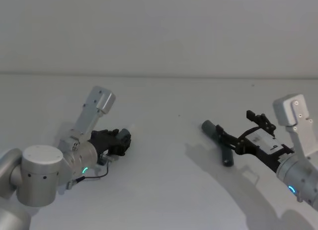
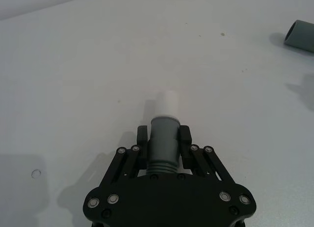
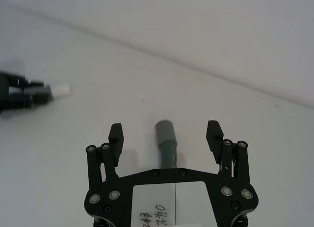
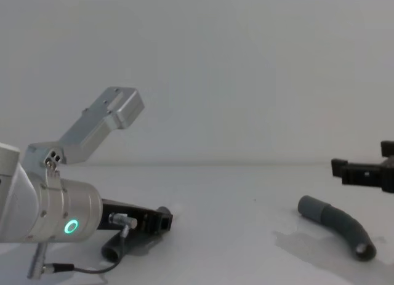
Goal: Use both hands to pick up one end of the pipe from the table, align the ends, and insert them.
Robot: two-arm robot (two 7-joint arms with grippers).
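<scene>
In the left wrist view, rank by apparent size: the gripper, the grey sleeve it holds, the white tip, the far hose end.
1. Left gripper, nearest the camera.
2. Grey sleeve.
3. White tip and far hose end look alike; the far one is cut off.

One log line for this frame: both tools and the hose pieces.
left tool: shut on white-tipped hose piece | right tool: open, above grey-sleeved hose piece lying on table | status: pieces apart, not joined

Pipe piece in left tool, 2nd piece on table
</scene>
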